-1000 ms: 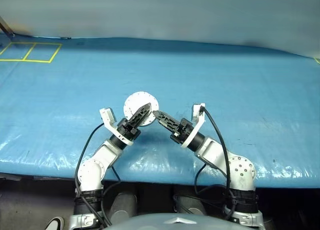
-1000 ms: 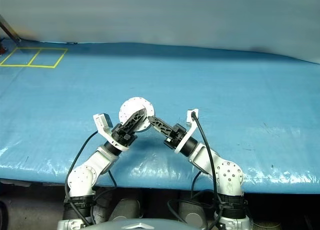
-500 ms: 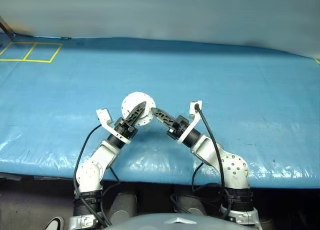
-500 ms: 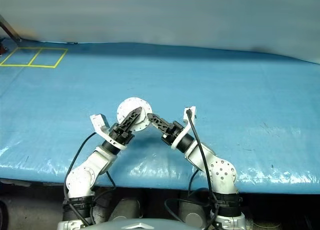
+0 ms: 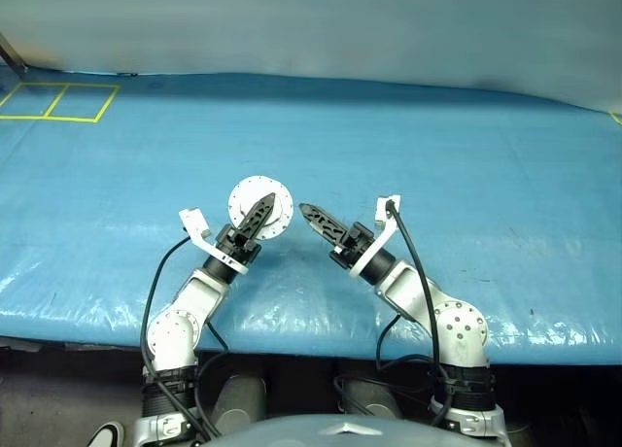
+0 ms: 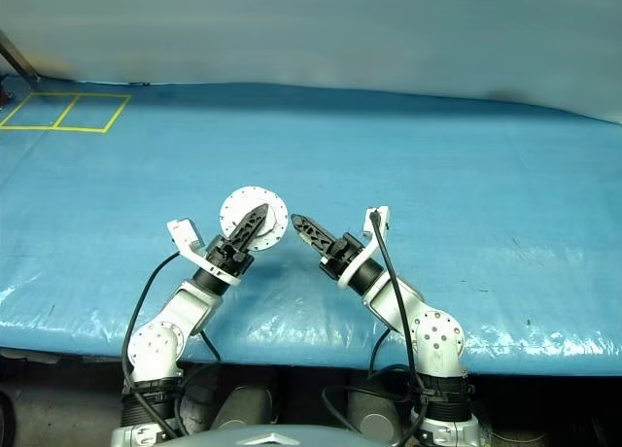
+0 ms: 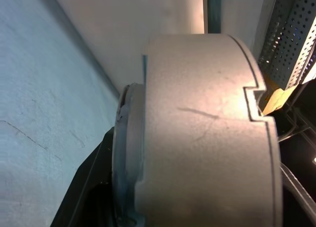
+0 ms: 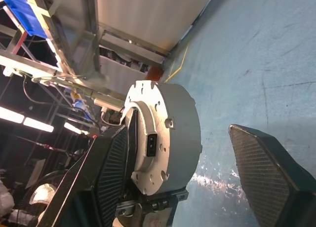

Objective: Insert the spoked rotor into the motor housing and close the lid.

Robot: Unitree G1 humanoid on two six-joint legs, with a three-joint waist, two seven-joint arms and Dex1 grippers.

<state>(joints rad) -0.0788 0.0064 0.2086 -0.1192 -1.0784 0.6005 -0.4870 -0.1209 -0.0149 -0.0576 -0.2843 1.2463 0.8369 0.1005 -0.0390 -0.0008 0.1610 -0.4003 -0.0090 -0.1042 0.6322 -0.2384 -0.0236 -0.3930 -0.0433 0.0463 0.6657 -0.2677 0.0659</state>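
Above the blue plastic-covered desk [image 5: 466, 175], your left gripper [image 5: 255, 217] is holding one motor housing [image 5: 260, 208], a round matte-silver drum with a flat face ringed by small holes, its black fingers [image 5: 259, 214] clamping it. Just beside it, your right gripper [image 5: 313, 217] is hanging with ribbed fingers [image 8: 261, 168] spread, grasping nothing.

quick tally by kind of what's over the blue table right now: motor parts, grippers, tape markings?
Round silver motor assembly, closed, held by the left gripper: 1
Grippers: 2, left gripper and right gripper, the latter open and apart from the assembly
Yellow tape outline on the blue table: 1
Total: 4
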